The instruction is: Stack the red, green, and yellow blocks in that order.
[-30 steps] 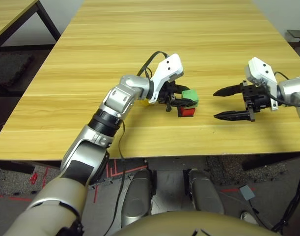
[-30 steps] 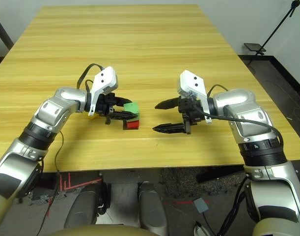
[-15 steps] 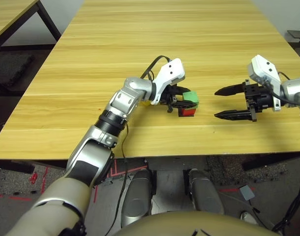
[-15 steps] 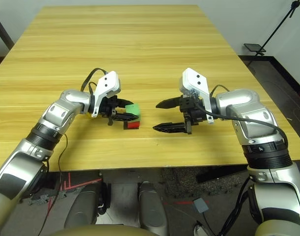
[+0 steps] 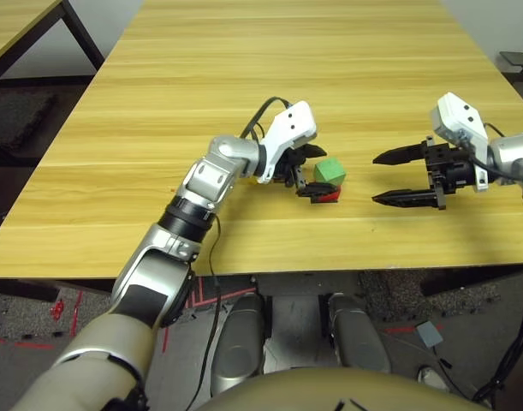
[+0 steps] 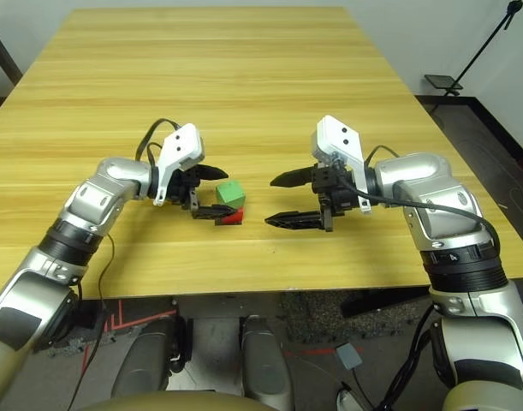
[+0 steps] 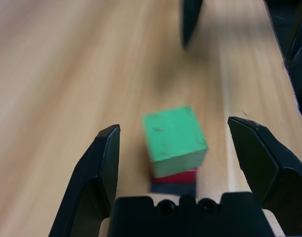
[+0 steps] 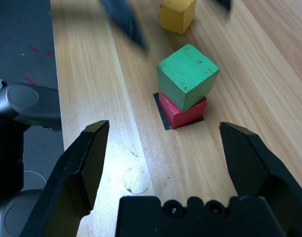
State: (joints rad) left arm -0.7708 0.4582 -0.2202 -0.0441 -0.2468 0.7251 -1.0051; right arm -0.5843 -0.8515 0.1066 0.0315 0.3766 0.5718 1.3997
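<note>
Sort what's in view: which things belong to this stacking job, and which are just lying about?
For the job:
- red block, on the patch
- green block, atop the red
- yellow block, off the stack

Not to be stacked:
- black patch
- dark cable

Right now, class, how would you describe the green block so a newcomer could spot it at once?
On the pale wooden table, find the flat black patch. The red block sits on it, and the green block rests on top, turned askew, unlike the yellow block standing apart.
</note>
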